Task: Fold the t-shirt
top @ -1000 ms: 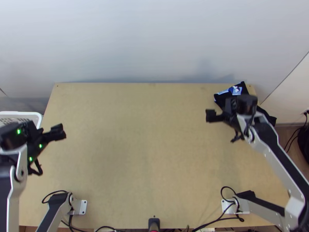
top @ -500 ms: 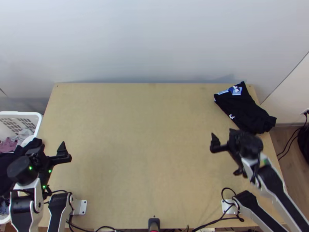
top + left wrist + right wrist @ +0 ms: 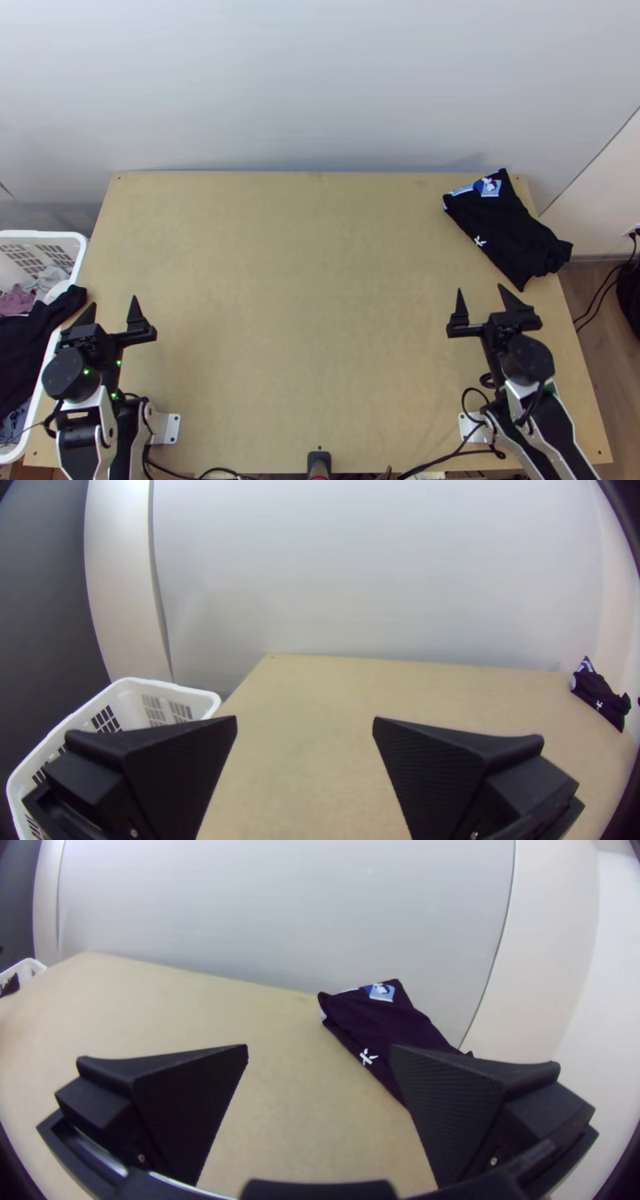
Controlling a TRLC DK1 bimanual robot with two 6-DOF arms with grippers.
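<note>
Shirt (image 3: 509, 234) looks folded, parked at far right of table (image 3: 304, 280); left tool (image 3: 114, 301) and right tool (image 3: 480, 287) spread, empty, likely nothing left.

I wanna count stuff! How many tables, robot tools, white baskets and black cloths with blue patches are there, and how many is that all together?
Wooden table: 1
Robot tools: 2 (left tool, right tool)
White basket: 1
Black cloth with blue patches: 1
Total: 5
</note>
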